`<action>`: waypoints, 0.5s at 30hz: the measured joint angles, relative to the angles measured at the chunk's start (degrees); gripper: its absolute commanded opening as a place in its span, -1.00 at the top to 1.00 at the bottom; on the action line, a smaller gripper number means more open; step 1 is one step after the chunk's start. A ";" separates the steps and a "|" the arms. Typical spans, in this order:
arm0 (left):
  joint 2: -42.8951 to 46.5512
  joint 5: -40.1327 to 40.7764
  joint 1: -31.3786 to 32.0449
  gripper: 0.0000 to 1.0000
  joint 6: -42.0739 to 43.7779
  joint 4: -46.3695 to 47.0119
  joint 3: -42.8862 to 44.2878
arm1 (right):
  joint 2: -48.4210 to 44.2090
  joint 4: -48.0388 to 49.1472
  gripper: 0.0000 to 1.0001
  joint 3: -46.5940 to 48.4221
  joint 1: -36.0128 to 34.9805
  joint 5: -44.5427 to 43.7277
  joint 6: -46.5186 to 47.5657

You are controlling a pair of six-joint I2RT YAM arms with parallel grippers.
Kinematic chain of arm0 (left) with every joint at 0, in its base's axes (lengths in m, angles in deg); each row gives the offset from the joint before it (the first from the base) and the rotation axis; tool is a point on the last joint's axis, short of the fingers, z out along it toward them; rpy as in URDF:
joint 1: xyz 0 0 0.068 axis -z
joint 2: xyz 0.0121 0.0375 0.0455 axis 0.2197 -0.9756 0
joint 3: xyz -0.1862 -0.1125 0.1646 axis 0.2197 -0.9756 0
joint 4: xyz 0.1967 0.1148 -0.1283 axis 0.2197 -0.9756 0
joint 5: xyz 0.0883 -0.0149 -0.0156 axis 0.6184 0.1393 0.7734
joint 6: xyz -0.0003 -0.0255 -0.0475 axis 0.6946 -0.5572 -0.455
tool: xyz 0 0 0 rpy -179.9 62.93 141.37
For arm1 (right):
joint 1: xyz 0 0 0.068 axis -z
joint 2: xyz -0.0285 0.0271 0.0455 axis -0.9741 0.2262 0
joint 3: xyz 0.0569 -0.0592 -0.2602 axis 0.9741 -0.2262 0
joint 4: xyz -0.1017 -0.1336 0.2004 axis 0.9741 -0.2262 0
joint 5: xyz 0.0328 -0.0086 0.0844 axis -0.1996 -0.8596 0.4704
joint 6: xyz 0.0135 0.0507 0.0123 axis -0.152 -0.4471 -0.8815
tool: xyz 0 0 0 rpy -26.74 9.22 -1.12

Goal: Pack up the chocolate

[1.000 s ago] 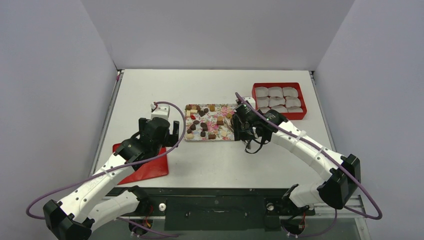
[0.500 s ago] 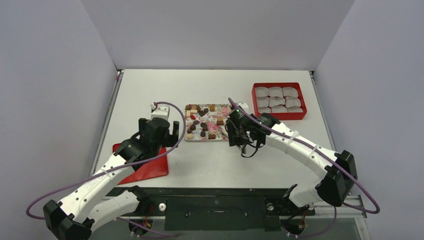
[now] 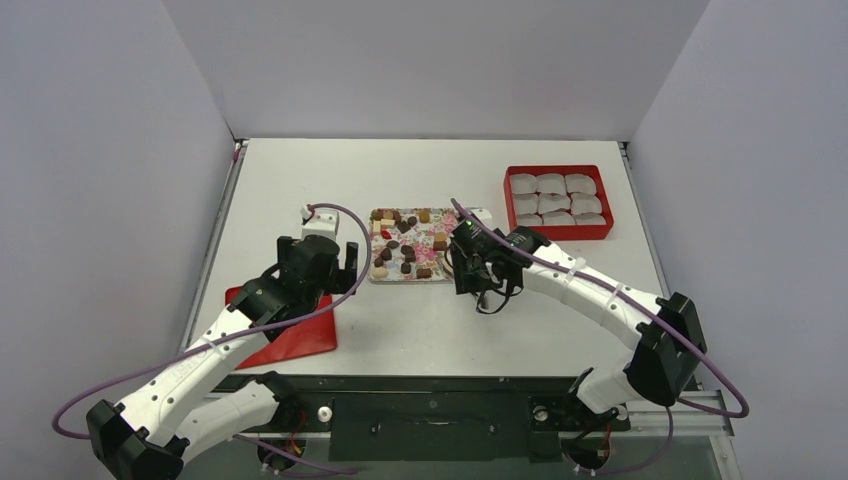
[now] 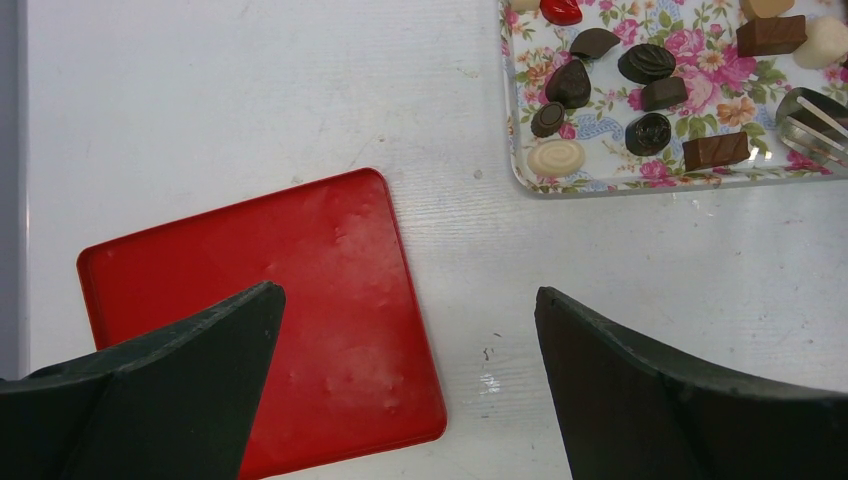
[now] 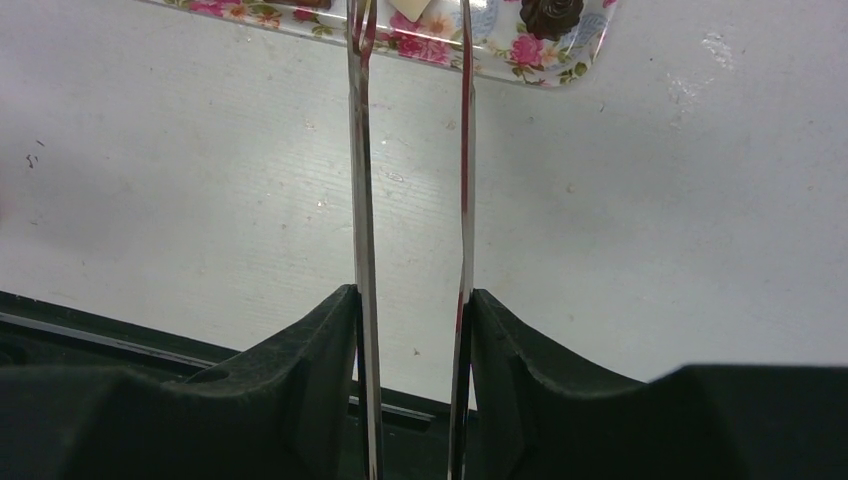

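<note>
Packing had hardly begun, by my reckoning. The chocolates (image 4: 648, 62), glossy dark domes, tan blocks and a cream oval, all lay on the shiny floral tray (image 4: 600, 189) at mid-table (image 3: 420, 170). The crinkled white paper cups (image 3: 550, 184) in the red box (image 3: 557, 171) near the far right corner looked unfilled. The right gripper (image 5: 412, 300) pinched thin steel tongs (image 5: 362, 180), their tips at the tray's near edge. The left gripper (image 4: 405, 300) hung spread wide above a flat red lid (image 4: 300, 300).

Table (image 3: 430, 170), floral tray (image 4: 600, 160), red lid (image 3: 300, 342), box (image 3: 556, 170)

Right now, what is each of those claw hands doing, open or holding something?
Left gripper: open, holding nothing.
Right gripper: closed on a pair of metal tongs.
</note>
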 measured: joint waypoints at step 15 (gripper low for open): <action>0.00 0.00 0.00 -0.93 0.02 -0.02 0.00 | 1.05 0.76 0.51 -0.61 -0.02 0.02 -0.20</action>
